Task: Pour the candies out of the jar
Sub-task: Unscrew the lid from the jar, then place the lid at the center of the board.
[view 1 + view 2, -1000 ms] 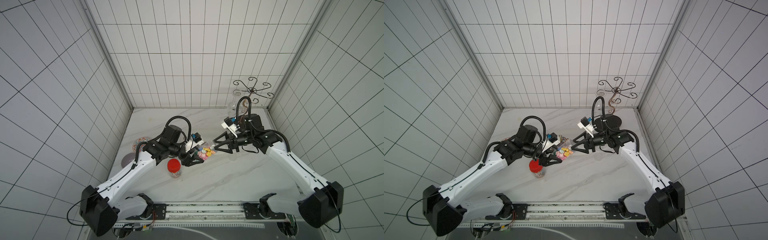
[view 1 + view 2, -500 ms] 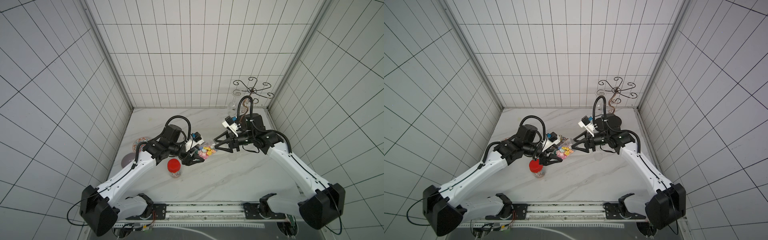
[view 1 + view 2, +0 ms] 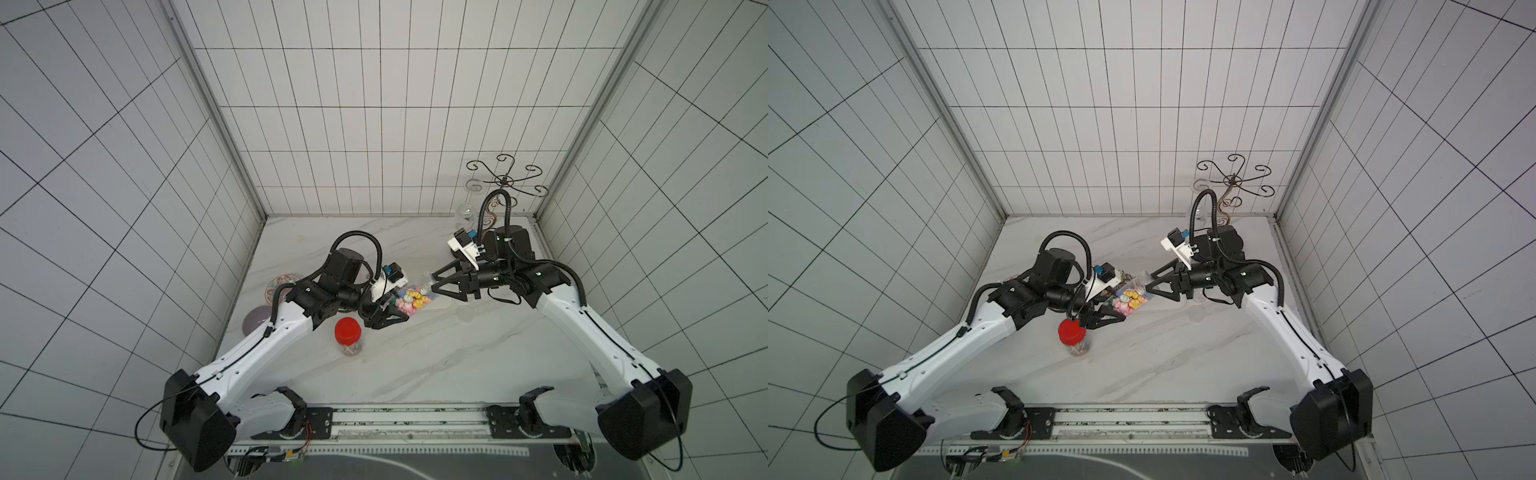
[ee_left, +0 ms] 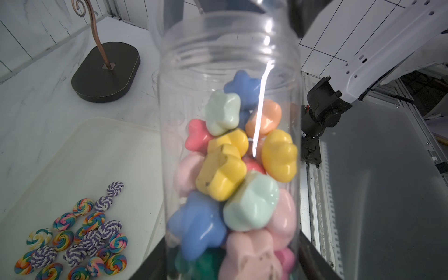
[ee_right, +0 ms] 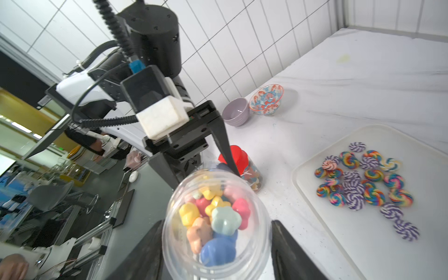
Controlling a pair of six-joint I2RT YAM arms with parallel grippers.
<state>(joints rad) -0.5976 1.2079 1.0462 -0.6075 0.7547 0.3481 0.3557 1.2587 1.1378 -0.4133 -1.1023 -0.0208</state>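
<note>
Clear jar (image 3: 414, 298), tilted, base clamped in left gripper (image 3: 398, 311); pastel candies (image 4: 226, 173) inside, heaped toward base. Mouth flanked by right gripper (image 3: 433, 281), apparently gripping it.

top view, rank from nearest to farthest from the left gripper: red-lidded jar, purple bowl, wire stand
1. red-lidded jar, just beside the left gripper
2. purple bowl, at the table's left edge
3. wire stand, in the back right corner

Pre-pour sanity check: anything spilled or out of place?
Nothing spilled. Swirl candies all lie inside the tray; pastel candies sit in the lidless jar tilted in the left gripper. Only oddity: faint yellowish stain on the table.
</note>
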